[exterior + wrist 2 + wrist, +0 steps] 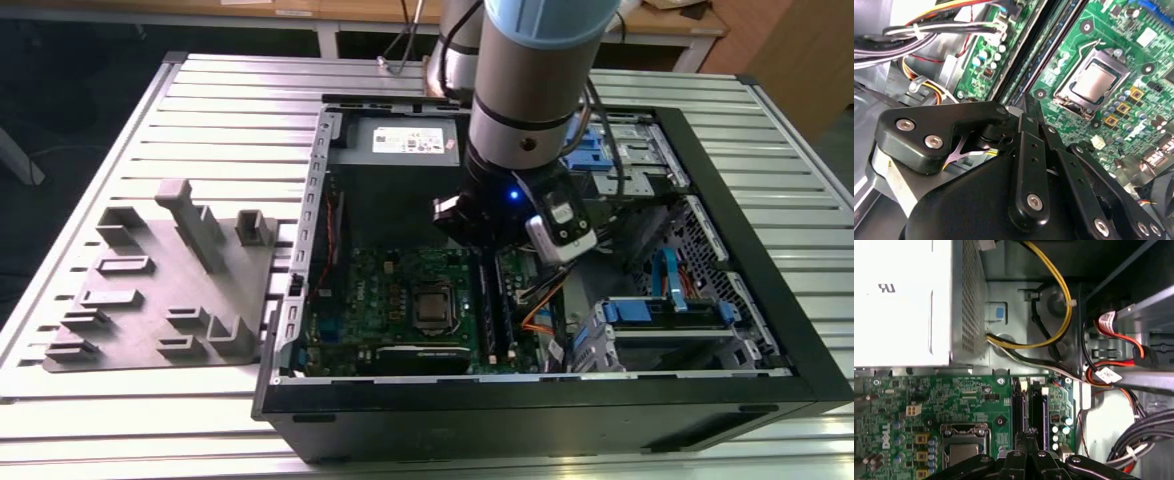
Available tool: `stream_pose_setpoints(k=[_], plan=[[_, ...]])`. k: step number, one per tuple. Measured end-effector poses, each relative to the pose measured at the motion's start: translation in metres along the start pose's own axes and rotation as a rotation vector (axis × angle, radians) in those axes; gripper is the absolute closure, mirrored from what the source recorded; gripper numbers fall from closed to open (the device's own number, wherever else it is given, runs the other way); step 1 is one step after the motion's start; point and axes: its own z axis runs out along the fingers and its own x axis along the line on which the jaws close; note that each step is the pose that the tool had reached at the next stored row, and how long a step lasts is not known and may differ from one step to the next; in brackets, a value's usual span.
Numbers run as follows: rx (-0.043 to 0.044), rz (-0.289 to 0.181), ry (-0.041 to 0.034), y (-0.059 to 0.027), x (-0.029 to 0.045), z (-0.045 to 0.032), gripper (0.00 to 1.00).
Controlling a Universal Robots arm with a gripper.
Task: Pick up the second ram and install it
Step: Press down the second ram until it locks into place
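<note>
Robot arm (541, 60): silver-grey tube, pale blue joint cap, glowing blue wrist light; black gripper (1029, 107) linkages fastened with silver screws

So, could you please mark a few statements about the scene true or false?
1. The gripper is inside the open case, over the motherboard. True.
2. A fan cooler sits on the socket. False: the socket is bare, with its metal top exposed.
3. The fingers are spread wide. False: in both wrist views their tips meet.
4. A grey fixture lies on the table, at the exterior view's left of the case. True.
</note>
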Motion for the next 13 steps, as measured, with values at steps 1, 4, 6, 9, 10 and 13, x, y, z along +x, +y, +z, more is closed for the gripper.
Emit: stream_pose_setpoints(k=[1, 4, 6, 9, 10, 13], plan=[[0.0, 0.0, 0.0, 0.0013, 0.0002, 0.0006, 0.93], [0.0, 0.0, 0.0, 0.006, 0.0005, 0.0027, 0.93], [0.0003, 0.0, 0.0, 0.0097, 0.0006, 0.0045, 0.93], [0.0017, 0.0, -0.0001, 0.0134, 0.0009, 0.0076, 0.93], [0.0022, 0.0, -0.0001, 0.0137, 0.0008, 0.0081, 0.93], [0.0034, 0.0, -0.0001, 0.0141, 0.001, 0.0089, 0.93]])
